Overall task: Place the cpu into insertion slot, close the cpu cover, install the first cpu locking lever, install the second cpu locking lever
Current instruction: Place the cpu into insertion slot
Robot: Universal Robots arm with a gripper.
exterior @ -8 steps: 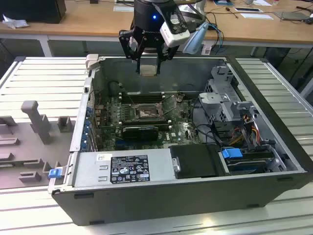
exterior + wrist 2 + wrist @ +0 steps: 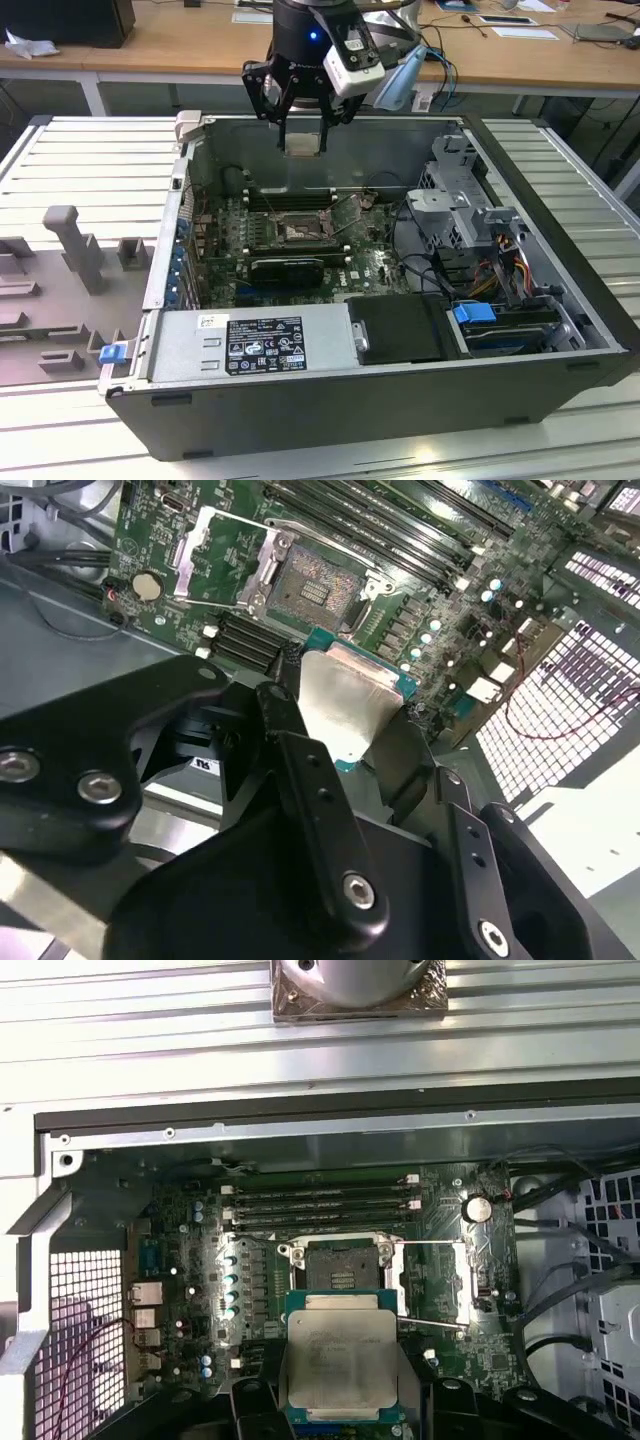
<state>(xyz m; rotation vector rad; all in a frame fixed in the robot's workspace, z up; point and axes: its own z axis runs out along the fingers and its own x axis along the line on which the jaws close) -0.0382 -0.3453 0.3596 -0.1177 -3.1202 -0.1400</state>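
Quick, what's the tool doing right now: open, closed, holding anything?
Tool: closed on the cpu, held in the air, not yet in the insertion slot.

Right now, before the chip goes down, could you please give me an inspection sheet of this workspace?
Surface: ribbed metal bench carrying the open computer case.
Job's things: cpu held over the case; insertion slot empty; cpu cover swung open beside the slot.
Clutter: grey fixture blocks at the exterior view's left.
Grippers: gripper shut on the cpu.
Cables: coloured bundle by the drive cage.
Surroundings: wooden desks behind.
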